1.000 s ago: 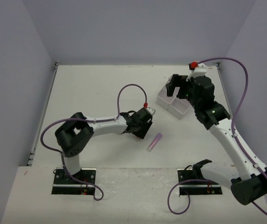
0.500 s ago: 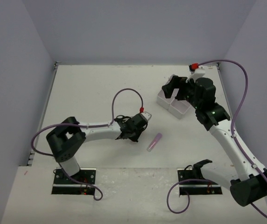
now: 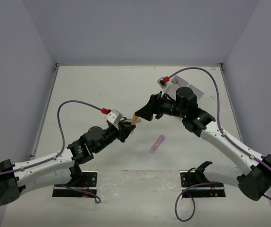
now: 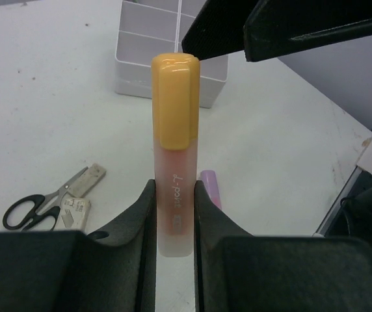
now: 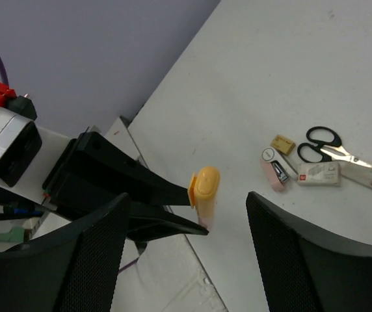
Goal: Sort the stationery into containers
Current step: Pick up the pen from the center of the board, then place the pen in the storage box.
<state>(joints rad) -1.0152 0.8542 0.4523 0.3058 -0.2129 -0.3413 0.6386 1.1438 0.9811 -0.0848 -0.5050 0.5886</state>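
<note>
Left gripper (image 4: 174, 195) is clamped on the orange marker (image 4: 175, 130), cap pointing up, crosswise to its fingers, toward my right gripper (image 3: 143, 112), which gapes wide just beyond the cap. I see the white box (image 4: 134, 81) farther on.

Left fingers (image 3: 125, 130) clasp orange marker (image 3: 134, 117); right fingers (image 3: 144, 111) beside; purple marker (image 3: 157, 143) on table (image 3: 88, 90)

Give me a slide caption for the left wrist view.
Left hand clamps an orange-capped marker, white compartment box and scissors beyond.
</note>
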